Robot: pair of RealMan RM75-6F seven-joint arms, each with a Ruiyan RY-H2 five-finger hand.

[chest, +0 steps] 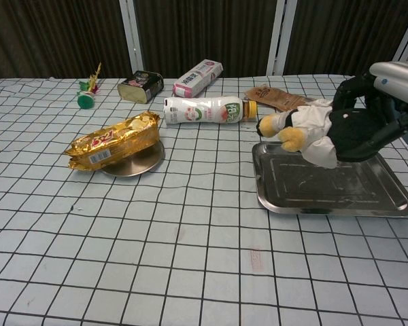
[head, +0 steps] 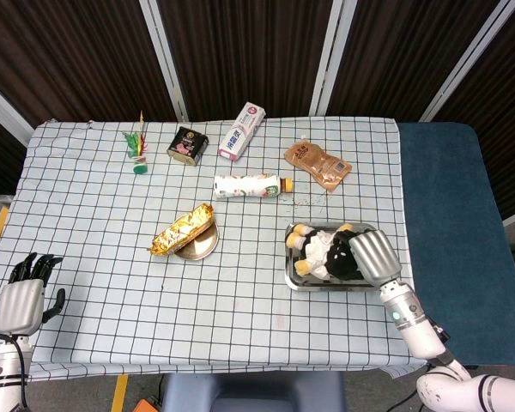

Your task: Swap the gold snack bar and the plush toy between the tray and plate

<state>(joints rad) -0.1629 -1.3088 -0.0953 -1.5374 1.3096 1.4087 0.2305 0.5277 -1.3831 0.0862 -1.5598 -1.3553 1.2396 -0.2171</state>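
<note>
A: What is laid out, taken from the rectangular stainless-steel tray (head: 367,280)?

B: The tray is set on the black-checked white tablecloth (head: 94,223). Well to its left the small round metal plate (head: 201,249) is found, and the crinkled gold-foil snack bar (head: 182,229) is seen lying across that plate, overhanging its rim.

A: And the toy?

B: The black-and-white plush toy with yellow feet (head: 325,251) is gripped by the right hand (head: 373,256), whose fingers are wrapped round its dark body. In the chest view the toy is seen held clear above the tray, not resting on it.

A: The other hand?

B: The left hand (head: 21,304) is kept far to the left of the tray, at the table's near corner, with nothing held and its fingers extended.

A: Which step is judged to be in hand?

B: The toy's placement on the tray. Lowering and release are called for next; afterwards the snack bar appears already placed on the plate, so little more may be needed.
</note>
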